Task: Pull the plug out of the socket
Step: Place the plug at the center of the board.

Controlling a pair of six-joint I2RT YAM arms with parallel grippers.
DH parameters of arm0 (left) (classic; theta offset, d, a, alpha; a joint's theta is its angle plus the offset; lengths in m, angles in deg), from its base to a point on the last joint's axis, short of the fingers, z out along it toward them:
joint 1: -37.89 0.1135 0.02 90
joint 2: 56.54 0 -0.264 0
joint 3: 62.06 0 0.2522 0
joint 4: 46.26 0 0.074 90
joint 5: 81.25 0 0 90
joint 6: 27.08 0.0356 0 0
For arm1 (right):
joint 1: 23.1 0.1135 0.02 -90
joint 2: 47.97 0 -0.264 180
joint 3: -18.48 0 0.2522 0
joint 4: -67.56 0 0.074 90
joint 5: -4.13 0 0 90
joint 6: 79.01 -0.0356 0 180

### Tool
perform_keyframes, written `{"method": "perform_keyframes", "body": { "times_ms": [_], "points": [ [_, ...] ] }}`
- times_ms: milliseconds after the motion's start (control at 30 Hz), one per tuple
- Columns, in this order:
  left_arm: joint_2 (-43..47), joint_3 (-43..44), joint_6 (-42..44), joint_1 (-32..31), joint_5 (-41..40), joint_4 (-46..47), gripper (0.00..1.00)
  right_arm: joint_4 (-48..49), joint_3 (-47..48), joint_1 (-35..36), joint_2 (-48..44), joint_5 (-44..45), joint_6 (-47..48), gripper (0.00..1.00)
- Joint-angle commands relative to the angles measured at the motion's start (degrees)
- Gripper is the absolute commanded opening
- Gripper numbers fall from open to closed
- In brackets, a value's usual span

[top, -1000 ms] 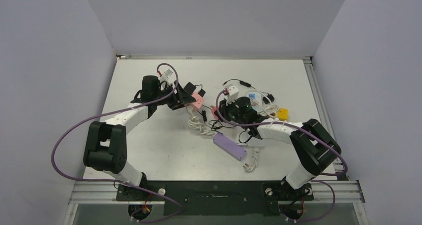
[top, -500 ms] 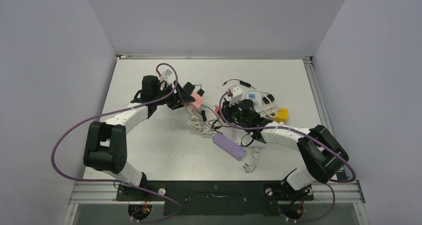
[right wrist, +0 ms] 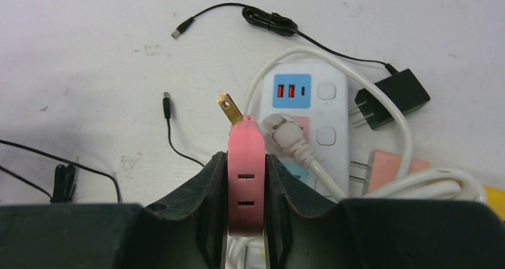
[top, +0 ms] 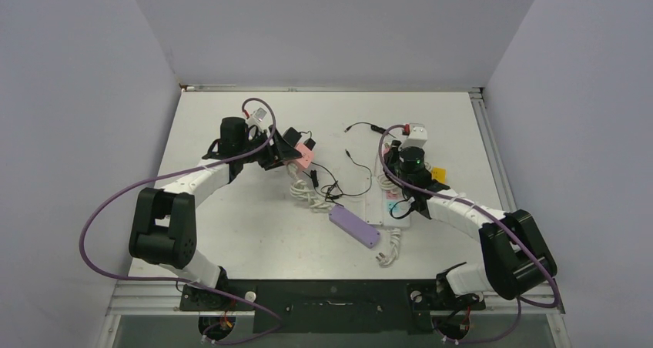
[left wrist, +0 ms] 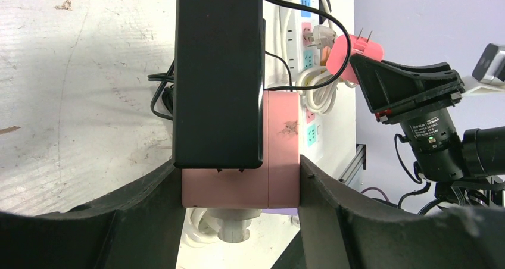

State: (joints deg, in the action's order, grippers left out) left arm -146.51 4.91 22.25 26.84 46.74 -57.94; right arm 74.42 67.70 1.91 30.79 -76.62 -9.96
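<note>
My left gripper point(top: 289, 154) is shut on a pink socket block point(left wrist: 280, 138); its fingers press both sides in the left wrist view. A black adapter point(left wrist: 217, 72) sits on the block's top face. My right gripper point(right wrist: 246, 162) is shut on a pink plug point(right wrist: 245, 139) whose brass prong point(right wrist: 229, 109) is bare and points forward. In the top view the right gripper point(top: 396, 148) hovers over a white power strip point(top: 394, 202), well to the right of the pink socket block point(top: 306, 158). The plug also shows in the left wrist view point(left wrist: 344, 50), apart from the block.
The white power strip point(right wrist: 301, 102) carries a white plug and coiled cable. A black adapter point(right wrist: 393, 96) and a pale pink plug point(right wrist: 390, 168) lie beside it. A purple strip point(top: 354, 226) lies near the front. Thin black cables point(top: 339, 182) trail between the arms.
My right gripper has moved right and back with the pink plug, from beside the pink socket block to above the white power strip. The left arm has not moved.
</note>
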Motion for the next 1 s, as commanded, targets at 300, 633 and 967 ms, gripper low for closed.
{"method": "perform_keyframes", "body": {
  "times_ms": [300,633,967],
  "points": [
    [3.23,3.95,0.48,-0.38,1.91,3.81,0.00,-1.35,-1.32,-6.12,0.44,2.71,-8.94,0.17],
    [3.38,4.65,1.36,-0.88,2.63,3.21,0.00,-1.37,-1.52,-7.17,0.71,2.04,-9.83,0.52],
    [4.42,5.51,4.42,-2.31,3.75,2.38,0.00,6.49,-7.96,-7.01,-9.13,0.68,-8.15,0.75]
  ]
}}
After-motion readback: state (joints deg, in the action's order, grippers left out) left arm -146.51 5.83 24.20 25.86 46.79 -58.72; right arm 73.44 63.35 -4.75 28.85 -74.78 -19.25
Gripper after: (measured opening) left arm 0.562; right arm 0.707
